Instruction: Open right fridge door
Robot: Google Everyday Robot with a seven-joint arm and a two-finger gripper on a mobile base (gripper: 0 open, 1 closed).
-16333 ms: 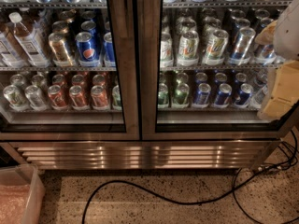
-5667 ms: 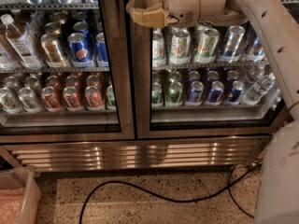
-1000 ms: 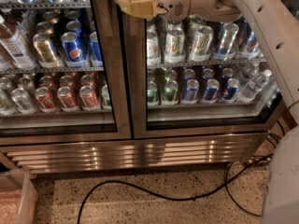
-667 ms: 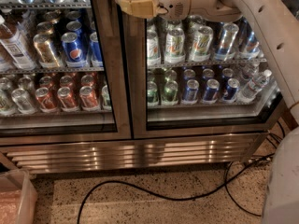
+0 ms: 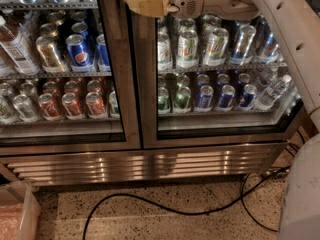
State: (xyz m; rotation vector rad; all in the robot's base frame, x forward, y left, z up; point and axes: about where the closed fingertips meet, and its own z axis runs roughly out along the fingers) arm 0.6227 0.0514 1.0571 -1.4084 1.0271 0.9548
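The right fridge door (image 5: 147, 99) is a glass panel in a brushed steel frame, with rows of green, blue and silver cans behind the glass. It fills the middle and right of the camera view. My gripper (image 5: 143, 2), tan coloured, is at the top of the view, against the left upright of this door's frame, right beside the seam with the left door. My white arm (image 5: 280, 19) reaches in from the upper right. The door's long handle does not show apart from the frame.
The left glass door (image 5: 118, 84) shows Pepsi and orange cans behind it. A steel vent grille (image 5: 145, 166) runs below both doors. A black cable (image 5: 165, 210) loops over the speckled floor. A clear plastic bin (image 5: 17, 214) sits at bottom left. Part of my arm shows at bottom right.
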